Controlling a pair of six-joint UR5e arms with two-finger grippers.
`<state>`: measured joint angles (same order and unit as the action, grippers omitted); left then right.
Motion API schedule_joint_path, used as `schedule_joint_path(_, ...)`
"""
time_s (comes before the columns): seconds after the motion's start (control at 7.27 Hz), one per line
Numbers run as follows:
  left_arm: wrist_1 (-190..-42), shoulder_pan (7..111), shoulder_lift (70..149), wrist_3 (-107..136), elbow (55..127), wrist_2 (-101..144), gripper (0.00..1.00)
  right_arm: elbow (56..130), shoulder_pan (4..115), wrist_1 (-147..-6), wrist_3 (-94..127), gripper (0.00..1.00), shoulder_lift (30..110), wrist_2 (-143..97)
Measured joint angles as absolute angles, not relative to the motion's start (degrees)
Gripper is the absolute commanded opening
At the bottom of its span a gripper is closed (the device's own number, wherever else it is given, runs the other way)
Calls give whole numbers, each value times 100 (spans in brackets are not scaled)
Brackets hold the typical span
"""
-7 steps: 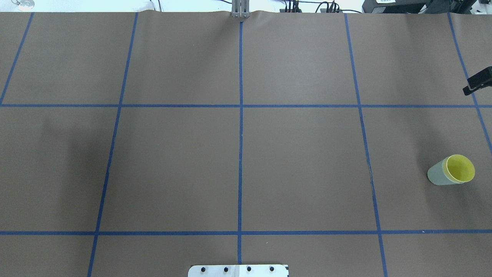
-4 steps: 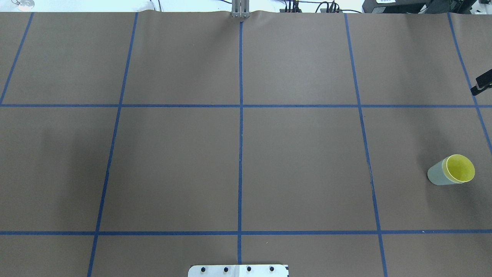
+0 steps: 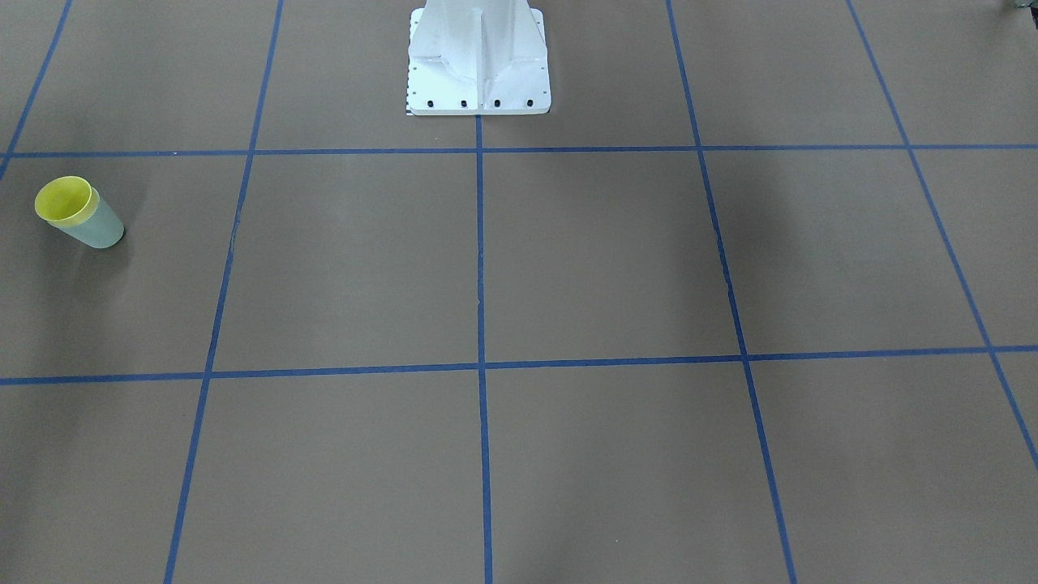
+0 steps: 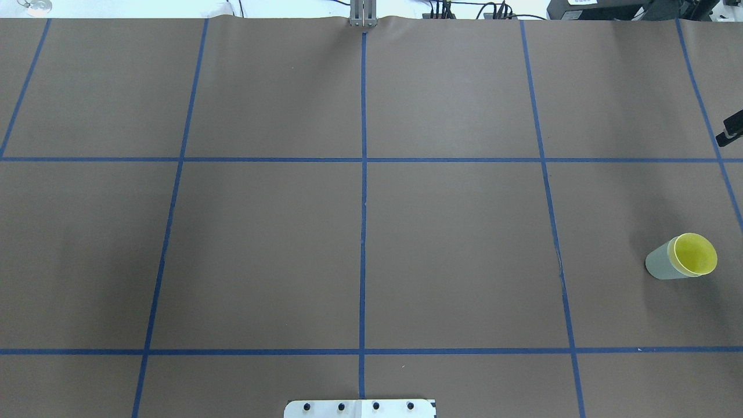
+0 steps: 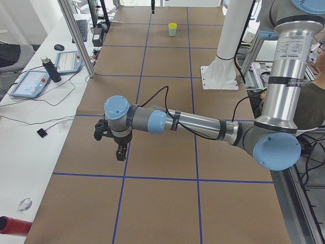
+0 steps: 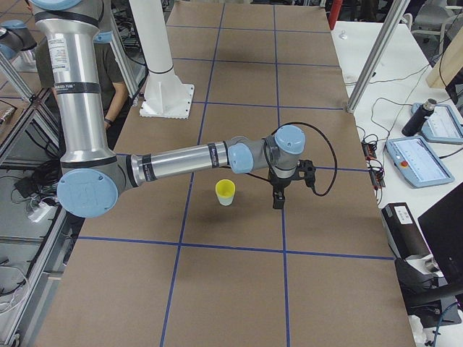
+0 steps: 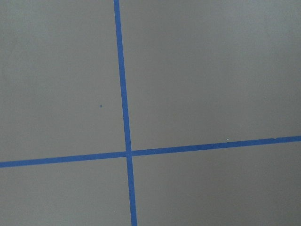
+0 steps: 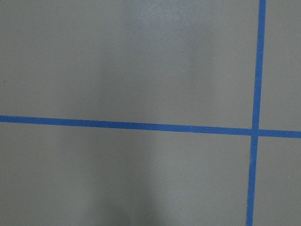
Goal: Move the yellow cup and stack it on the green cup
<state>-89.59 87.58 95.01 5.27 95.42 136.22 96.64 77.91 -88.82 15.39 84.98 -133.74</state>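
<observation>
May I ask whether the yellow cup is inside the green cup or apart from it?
Inside: the yellow cup is nested in the green cup, with only its rim and interior showing above the green wall.

Overhead, front opposed; end views share yellow cup point(image 6: 225, 189).

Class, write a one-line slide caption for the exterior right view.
The yellow cup sits nested in the green cup; the right end effector hangs beside them, apart.
</observation>
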Motion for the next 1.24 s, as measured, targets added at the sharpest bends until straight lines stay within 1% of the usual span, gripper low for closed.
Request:
schedule_joint_path(0.28, -8806, 8700, 9445, 564, 9620, 13622, 100, 9653, 7791, -8872, 1563, 100, 8518, -13401)
schedule_joint_path(0.55, -8494, 8654, 9575, 542, 9644, 13617, 100, 9632, 7862, -8862, 1567, 100, 8566, -13410)
schedule_joint_path(1.24, -8462, 8426, 9635, 541, 9599, 13636, 100, 9596, 7997, -8817, 1590, 100, 8634, -13397)
